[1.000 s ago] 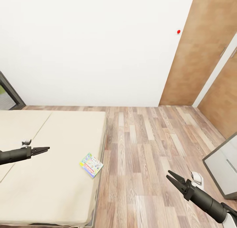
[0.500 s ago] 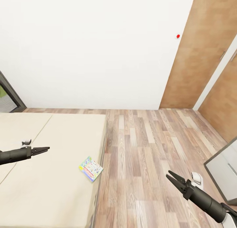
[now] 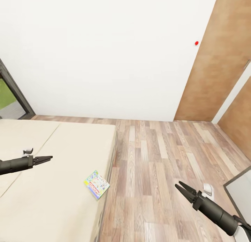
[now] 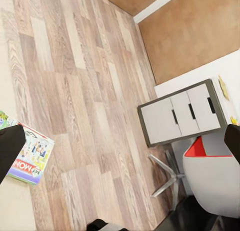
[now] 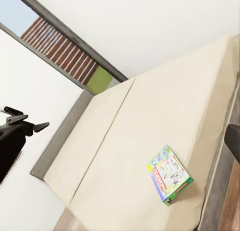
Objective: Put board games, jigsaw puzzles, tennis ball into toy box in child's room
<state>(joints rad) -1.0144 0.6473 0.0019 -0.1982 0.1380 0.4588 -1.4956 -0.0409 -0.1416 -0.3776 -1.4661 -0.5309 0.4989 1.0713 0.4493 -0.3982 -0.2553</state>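
Green Monopoly board game [image 3: 96,184] lies flat on the bed [image 3: 52,186], near its floor-side edge — not yet collected. Left gripper [image 3: 48,158] parted, empty, above the bed; right gripper [image 3: 182,189] parted, empty, off the bed over the floor. Judged: early stage.

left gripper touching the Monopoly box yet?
Apart. Head view: the left gripper hangs over bare mattress, a clear stretch of bed between it and the Monopoly box near the bed's edge.
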